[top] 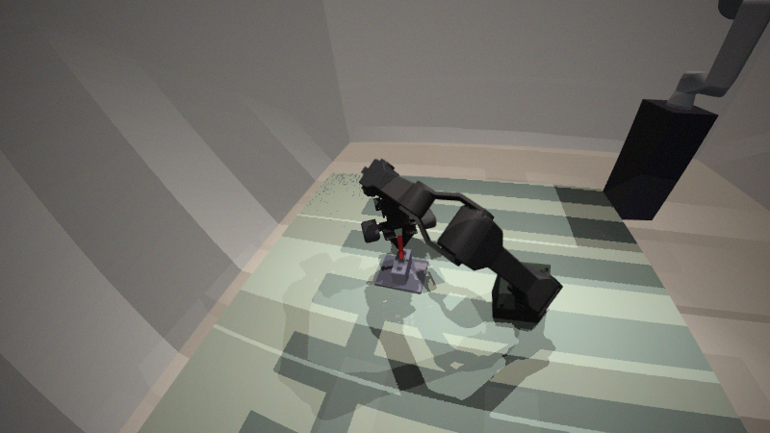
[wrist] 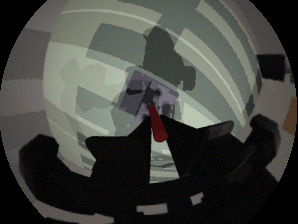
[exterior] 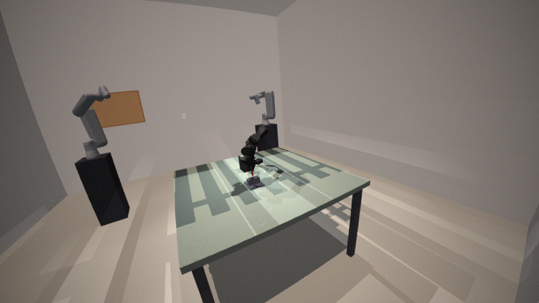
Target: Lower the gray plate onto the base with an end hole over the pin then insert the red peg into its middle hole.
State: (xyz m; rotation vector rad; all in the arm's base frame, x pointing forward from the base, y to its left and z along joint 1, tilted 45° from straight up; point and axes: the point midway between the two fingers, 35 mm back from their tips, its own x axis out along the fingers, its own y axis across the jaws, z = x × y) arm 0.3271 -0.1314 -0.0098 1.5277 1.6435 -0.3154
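Note:
The square base [top: 417,281] [exterior: 259,185] [wrist: 172,99] sits on the table. The gray plate [top: 400,267] [exterior: 255,179] [wrist: 136,98] lies on the base. My gripper [top: 399,237] [exterior: 250,165] [wrist: 154,117] is shut on the red peg [top: 400,247] [exterior: 251,172] [wrist: 156,123]. The peg hangs point-down right above the plate, with its lower tip at the plate's middle. I cannot tell whether the tip is inside the hole. The pin is hidden from me.
The arm's black base block [top: 519,301] stands on the table right of the base. The green striped table [exterior: 226,222] has its near edge far from the work. Two grey arms on black pedestals [exterior: 102,186] [top: 659,156] stand on the floor beyond the table.

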